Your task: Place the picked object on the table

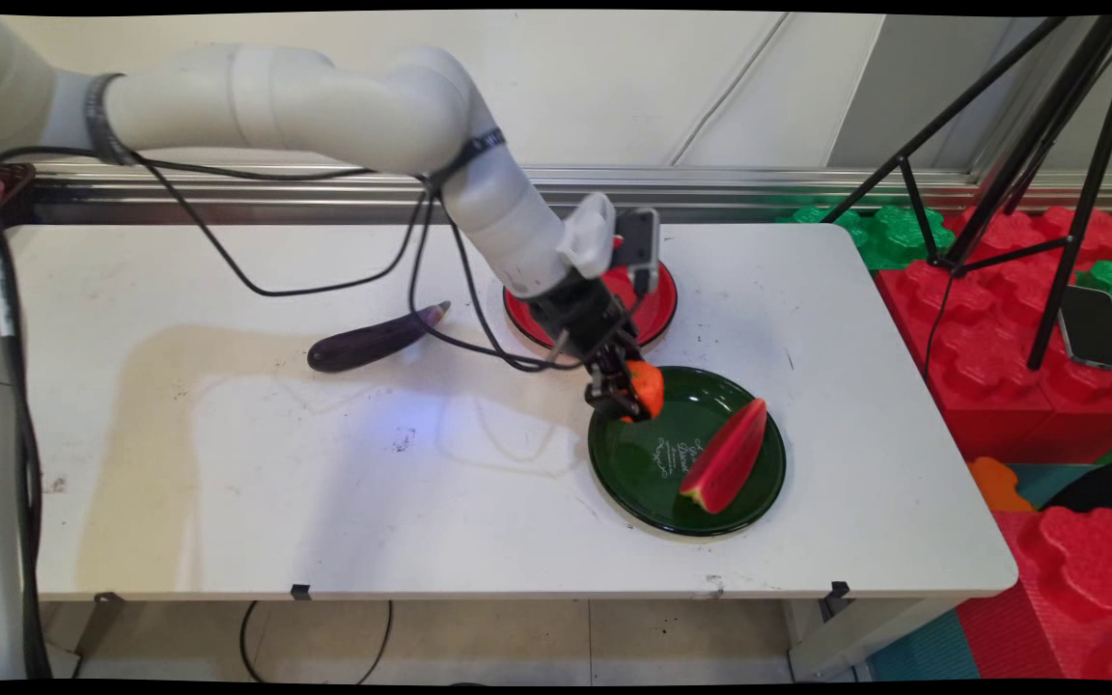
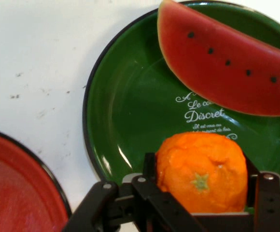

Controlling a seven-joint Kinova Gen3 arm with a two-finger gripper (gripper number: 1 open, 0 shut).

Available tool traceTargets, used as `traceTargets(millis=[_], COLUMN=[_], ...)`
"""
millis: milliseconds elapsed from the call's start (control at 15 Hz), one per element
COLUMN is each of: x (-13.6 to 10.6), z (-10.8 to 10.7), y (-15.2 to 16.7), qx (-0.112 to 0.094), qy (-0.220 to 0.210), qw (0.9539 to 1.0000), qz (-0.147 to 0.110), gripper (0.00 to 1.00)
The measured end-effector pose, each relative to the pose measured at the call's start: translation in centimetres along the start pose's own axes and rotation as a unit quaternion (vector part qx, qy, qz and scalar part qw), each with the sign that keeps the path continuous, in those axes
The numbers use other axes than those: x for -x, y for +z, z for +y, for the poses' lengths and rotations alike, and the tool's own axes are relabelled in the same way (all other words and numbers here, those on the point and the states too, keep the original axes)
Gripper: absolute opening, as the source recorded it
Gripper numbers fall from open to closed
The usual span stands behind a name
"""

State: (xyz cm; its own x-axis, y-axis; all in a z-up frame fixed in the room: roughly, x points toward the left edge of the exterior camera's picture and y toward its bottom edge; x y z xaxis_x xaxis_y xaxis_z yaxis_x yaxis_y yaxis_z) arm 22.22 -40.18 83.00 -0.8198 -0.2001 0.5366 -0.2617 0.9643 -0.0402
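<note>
Over green plate's (image 1: 638,473) far-left rim, gripper (image 1: 625,391) clamped orange (image 2: 202,171); fingers (image 2: 149,166) visible beside fruit. Watermelon slice (image 1: 725,456) lay on plate. Red plate (image 1: 657,309) partly hidden by arm. Eggplant (image 1: 373,340) well left.

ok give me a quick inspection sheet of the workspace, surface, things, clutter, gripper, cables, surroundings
surface: white table, scuffed, with small dark marks.
things: orange held between the gripper's fingers over the far-left rim of the green plate; watermelon slice lies on that plate's right side; red plate behind it, partly hidden by the arm; eggplant lies on the table to the left.
clutter: nothing seen on the table beyond these.
grippers: gripper shut on the orange.
cables: black cables hang from the arm and loop across the table near the eggplant.
surroundings: black tripod, red and green foam blocks and a phone to the right; wall behind.
</note>
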Motion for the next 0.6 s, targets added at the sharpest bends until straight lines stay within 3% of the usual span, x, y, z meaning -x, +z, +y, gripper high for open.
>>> traceTargets(millis=[600], x=[3.2], z=[0.6], y=[-8.7], qx=[-0.019], qy=[-0.044], qw=[0.9987], qz=[0.018], gripper=[0.00])
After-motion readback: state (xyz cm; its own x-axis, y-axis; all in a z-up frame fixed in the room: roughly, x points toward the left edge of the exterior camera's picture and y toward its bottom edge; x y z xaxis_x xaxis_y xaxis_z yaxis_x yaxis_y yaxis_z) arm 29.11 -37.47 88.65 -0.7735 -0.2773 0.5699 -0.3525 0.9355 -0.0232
